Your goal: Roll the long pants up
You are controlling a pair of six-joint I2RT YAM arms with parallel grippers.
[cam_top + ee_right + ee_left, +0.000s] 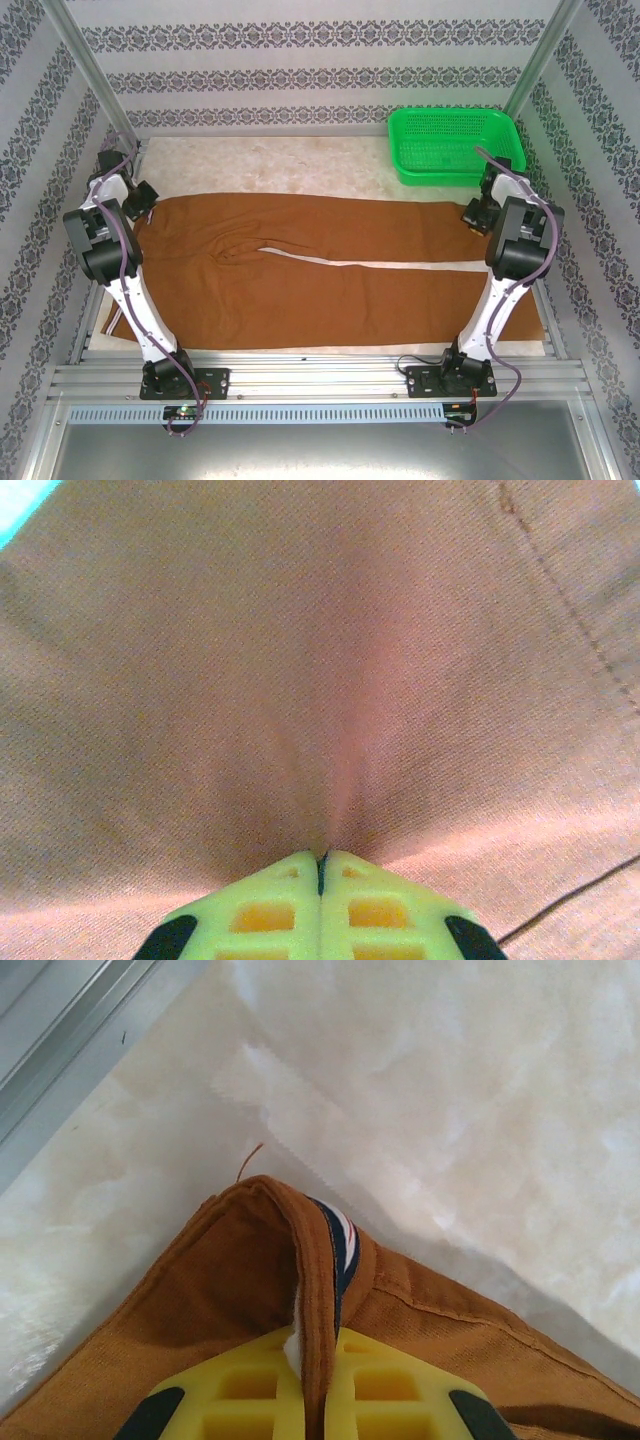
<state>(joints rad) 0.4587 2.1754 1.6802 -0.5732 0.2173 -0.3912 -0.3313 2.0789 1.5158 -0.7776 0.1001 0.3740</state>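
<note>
Leftward, the left fingers (pixel 262 1372) are clamped on a raised waist corner of the rust-brown long pants (pixel 330 270), with striped lining showing at the fold. The pants lie flat across the pale surface (pixel 300 165), legs running right with a pale slit between them. The right fingers (pixel 295 882) are pinched together on tented leg cloth.

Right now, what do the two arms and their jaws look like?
The left arm and right arm match: slim white links between bulky black joint housings, each on a black base plate, with a purplish-grey cable looping along the outside. In the wrist views the jaws are yellow plastic with rectangular cut-outs and black patches at the outer corners.
</note>
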